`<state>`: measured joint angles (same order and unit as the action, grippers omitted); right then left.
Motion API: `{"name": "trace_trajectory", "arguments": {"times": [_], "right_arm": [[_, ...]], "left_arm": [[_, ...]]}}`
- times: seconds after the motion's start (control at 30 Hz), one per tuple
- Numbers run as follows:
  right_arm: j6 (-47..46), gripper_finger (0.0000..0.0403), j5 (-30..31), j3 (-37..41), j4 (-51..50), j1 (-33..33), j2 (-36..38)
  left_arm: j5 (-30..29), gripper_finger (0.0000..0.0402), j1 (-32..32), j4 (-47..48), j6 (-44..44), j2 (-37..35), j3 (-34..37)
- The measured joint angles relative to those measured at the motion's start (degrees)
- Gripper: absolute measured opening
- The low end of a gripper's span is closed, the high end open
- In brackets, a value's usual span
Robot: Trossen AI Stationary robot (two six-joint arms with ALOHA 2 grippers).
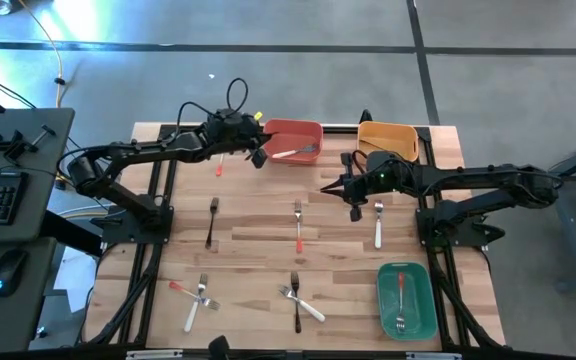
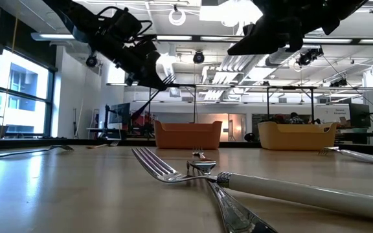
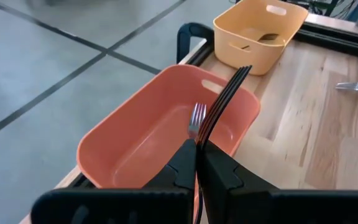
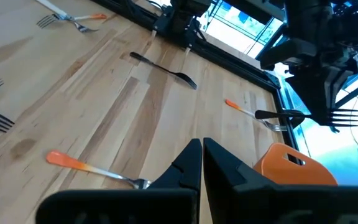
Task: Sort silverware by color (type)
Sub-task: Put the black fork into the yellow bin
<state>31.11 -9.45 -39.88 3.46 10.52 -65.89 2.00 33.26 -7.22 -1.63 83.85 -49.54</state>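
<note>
My left gripper is at the near-left corner of the red-orange bin, shut on a fork. The fork's head sticks out past the fingertips, above the bin; its handle shows on the other side of the fingers. Another fork lies in that bin. My right gripper is shut and empty above the table's middle, left of a white-handled fork; its wrist view shows the fingers together. More forks lie flat on the table: a black one, a red-orange one, and crossed ones near the front. My left gripper pinches the fork just behind its head between its two fingers, with the fork edge-on in the gap. The head and tines stick out beyond the fingertips and slant upward. The fork is lifted clear, above the red-orange bin.
A yellow bin stands at the far right, beside the red-orange one. A green bin at the near right holds a red-handled fork. A red-orange-handled fork lies on the table by my left gripper. A desk with a keyboard stands left of the table.
</note>
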Motion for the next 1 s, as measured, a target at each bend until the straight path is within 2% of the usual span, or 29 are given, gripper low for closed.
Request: {"name": "trace_trajectory", "arguments": {"times": [0.37,0.6,0.7,0.77,0.83,1.0], "right_arm": [[0.7,0.0000,0.0,0.0,-0.9,0.0,0.0],[-2.3,0.0000,0.5,0.0,-1.1,0.1,0.0],[-5.8,0.0000,5.4,0.0,-1.1,0.6,0.0],[-7.6,0.0001,8.1,0.0,-1.0,1.5,-0.2],[-10.1,0.0005,7.8,0.3,0.5,2.5,-0.9],[-13.4,0.0047,3.0,5.2,16.6,4.3,-6.1]], "left_arm": [[1.5,0.0001,-0.5,-2.3,-0.4,0.0,0.0],[4.1,0.0001,-3.5,-6.7,-0.1,-0.2,0.0],[6.5,0.0001,-5.5,-10.1,-0.1,-0.2,0.0],[9.4,0.0001,-6.6,-16.4,0.1,-0.2,1.7],[13.7,0.0001,-7.4,-25.7,1.9,1.0,4.2],[21.4,0.0001,-7.4,-44.3,6.3,4.3,9.9]]}}
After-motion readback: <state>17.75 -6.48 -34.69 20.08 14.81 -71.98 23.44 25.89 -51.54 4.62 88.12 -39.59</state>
